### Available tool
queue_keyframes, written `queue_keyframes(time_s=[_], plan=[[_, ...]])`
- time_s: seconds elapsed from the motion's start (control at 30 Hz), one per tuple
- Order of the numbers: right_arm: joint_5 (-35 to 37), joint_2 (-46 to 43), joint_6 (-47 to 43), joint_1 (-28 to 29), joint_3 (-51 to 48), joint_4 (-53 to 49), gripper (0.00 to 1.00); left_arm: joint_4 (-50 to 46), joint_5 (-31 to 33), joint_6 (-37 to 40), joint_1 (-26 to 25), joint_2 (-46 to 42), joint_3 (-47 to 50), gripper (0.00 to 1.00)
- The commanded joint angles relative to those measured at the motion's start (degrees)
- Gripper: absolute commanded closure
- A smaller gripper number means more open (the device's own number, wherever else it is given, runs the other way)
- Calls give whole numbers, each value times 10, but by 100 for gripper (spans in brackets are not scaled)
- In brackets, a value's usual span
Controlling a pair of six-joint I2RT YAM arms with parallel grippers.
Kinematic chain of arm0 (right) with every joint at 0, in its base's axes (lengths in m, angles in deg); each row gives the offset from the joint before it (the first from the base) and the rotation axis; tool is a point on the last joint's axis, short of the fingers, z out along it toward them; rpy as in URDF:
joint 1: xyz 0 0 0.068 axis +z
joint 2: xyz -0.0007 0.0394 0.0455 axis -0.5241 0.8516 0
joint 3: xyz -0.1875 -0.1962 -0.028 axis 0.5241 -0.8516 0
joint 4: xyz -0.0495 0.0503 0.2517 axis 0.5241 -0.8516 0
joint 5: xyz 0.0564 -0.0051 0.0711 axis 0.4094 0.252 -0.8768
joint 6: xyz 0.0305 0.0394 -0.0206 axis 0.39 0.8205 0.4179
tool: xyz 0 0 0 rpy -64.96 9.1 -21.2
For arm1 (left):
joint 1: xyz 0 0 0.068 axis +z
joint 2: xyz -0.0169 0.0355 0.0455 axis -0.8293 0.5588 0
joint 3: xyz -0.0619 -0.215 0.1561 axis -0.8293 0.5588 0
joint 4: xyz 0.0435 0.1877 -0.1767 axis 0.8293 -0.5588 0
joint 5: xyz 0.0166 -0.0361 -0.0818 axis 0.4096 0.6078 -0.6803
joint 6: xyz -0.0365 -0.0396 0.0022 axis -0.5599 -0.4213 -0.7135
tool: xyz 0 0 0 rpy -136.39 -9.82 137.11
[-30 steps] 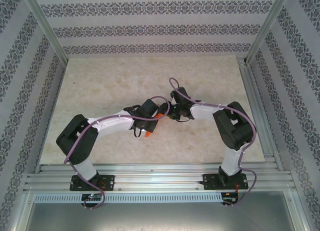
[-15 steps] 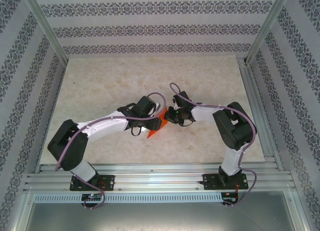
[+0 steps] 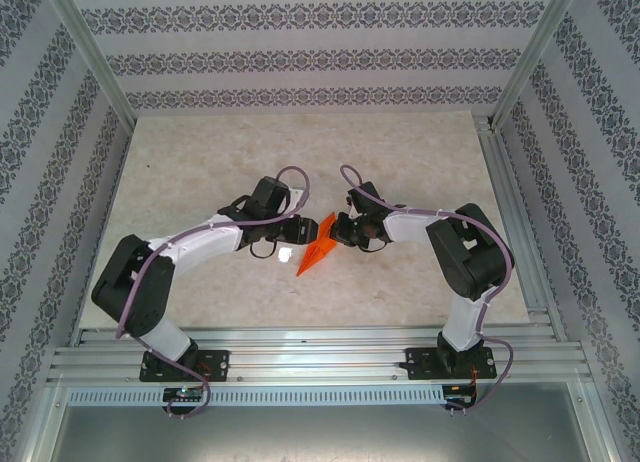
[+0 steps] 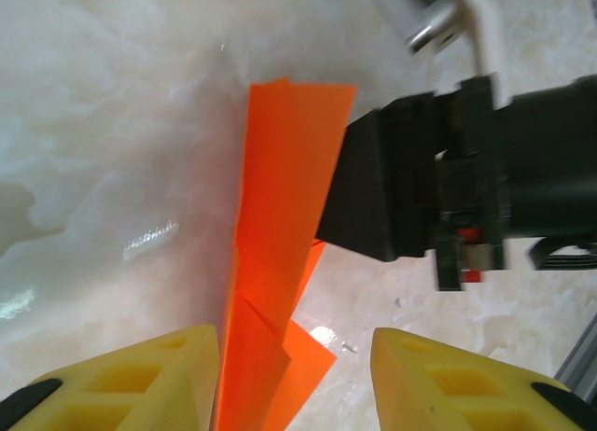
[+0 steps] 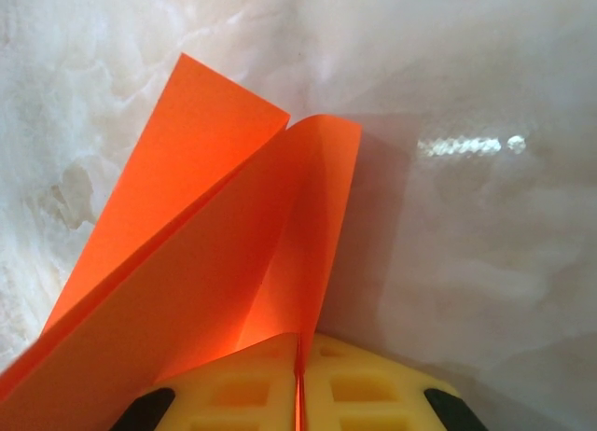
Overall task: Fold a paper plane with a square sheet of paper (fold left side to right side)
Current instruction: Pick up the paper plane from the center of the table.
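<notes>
Patterned wallpaper (image 3: pixel 300 62) in grey and white bands rises beyond, left of and right of the folded orange paper (image 3: pixel 318 247). The paper sits on a pale marbled table (image 3: pixel 200 162), with bare stone on every side of it. Aluminium rails (image 3: pixel 320 357) run across on the near side of the paper and carry both arm bases. The left arm (image 3: pixel 200 244), white and black with a purple cable (image 3: pixel 150 272) looped along it, bends in from the paper's left. The right arm (image 3: pixel 450 242), cabled the same way, bends in from the paper's right. The left gripper (image 4: pixel 291 338) sits at the paper's left. Its yellow fingers (image 4: pixel 140 375) stand apart, one on each side of the paper's layered flaps. One finger is just beside a flap edge and the other is well apart from it, so nothing is clamped. The right gripper (image 5: pixel 298 356) sits at the paper's far right end. Its yellow pads (image 5: pixel 242 389) are pressed together with the paper's edge pinched in the seam between them. From above, the paper is a slim creased wedge, with its point toward the near left and its wide end at the right gripper. In the right wrist view, two flaps spread away from a centre crease. A small white shiny spot (image 3: pixel 283 253) shows just left of the paper.
</notes>
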Motion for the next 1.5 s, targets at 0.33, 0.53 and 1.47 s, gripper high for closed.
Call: queue_keyframes(time_s=[0.33, 0.53, 1.47], plan=[[6, -14, -21, 1, 12, -15, 89, 50, -11, -25, 20, 104, -41, 83], [5, -10, -22, 2, 13, -18, 89, 47, 5, -31, 26, 122, -43, 87], [-34, -83, 23, -10, -12, 25, 89, -68, 137, 16, -12, 160, -70, 59]])
